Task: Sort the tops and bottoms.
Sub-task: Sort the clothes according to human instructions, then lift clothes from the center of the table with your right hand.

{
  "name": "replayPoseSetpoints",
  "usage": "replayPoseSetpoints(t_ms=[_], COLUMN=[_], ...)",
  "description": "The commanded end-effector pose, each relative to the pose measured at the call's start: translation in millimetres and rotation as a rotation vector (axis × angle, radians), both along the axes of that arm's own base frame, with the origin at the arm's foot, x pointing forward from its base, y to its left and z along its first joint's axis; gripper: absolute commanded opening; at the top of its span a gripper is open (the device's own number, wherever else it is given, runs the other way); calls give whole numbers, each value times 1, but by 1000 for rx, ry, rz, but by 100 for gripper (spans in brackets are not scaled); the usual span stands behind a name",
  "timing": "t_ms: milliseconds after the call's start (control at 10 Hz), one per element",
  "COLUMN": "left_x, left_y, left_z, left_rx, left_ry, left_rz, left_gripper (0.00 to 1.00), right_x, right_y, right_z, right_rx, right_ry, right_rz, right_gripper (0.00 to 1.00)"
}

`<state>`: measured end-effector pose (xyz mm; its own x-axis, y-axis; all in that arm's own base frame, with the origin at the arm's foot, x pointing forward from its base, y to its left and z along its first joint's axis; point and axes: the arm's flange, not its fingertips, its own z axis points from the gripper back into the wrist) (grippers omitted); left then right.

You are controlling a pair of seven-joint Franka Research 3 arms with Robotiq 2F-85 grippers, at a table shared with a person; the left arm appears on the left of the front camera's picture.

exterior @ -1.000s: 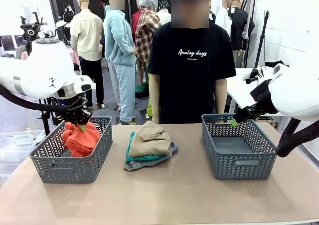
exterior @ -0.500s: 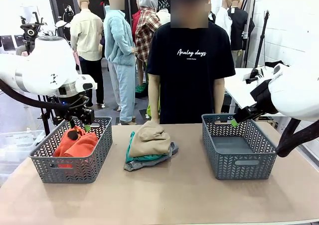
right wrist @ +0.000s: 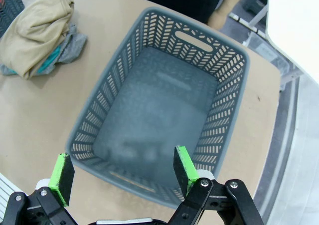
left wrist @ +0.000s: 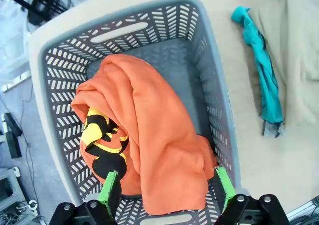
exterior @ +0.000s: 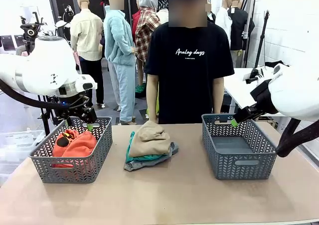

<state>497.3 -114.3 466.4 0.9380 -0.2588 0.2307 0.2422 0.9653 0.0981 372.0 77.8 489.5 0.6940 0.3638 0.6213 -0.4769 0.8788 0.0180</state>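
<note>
Left gripper (left wrist: 166, 187): jaws spread wide, holding nothing; directly above the left basket (exterior: 70, 167), toward its far side.
Left pads (left wrist: 109, 189): 1 on each side of the orange-red garment (left wrist: 149, 135), above it; contact cannot be told.
Orange-red garment: inside the left basket, bunched in a heap on its floor; a yellow-and-black print (left wrist: 107, 145) shows on 1 fold.
Right gripper (right wrist: 123, 174): jaws fully spread, holding nothing; well apart from the left basket, toward the robot's right, above the right basket (right wrist: 234, 85).
Right basket: grey, same slotted pattern as the left basket, nothing inside; stands at the opposite end of the worktop (exterior: 174, 195) from the left basket.
Tan-beige garment (exterior: 148, 139): on the worktop near the left basket, to the robot's right of it, between the 2 baskets; uppermost of 3 layered garments.
Teal-green garment (left wrist: 259, 80): under the tan-beige garment, 1 edge sticking out toward the left basket.
Grey garment (exterior: 144, 164): lowest layer, touching the worktop, edge showing on the near side.
Person (exterior: 189, 70): standing at the far side of the worktop, beyond the left basket and to the robot's right of it; black T-shirt, arms hanging down.
</note>
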Motion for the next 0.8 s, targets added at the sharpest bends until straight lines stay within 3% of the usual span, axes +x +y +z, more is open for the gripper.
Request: replayPoseSetpoints(t_ms=[0,700], left_x=[0,0], left_y=[0,0], left_z=[-3,0], left_rx=[-5,0], left_ry=[-15,0], left_rz=[-2,0], left_gripper=[96,96], right_x=[1,1], right_y=[0,0], right_z=[-1,-1], right_rx=[16,16], right_ry=[2,2], right_rz=[2,2], right_gripper=[100,100])
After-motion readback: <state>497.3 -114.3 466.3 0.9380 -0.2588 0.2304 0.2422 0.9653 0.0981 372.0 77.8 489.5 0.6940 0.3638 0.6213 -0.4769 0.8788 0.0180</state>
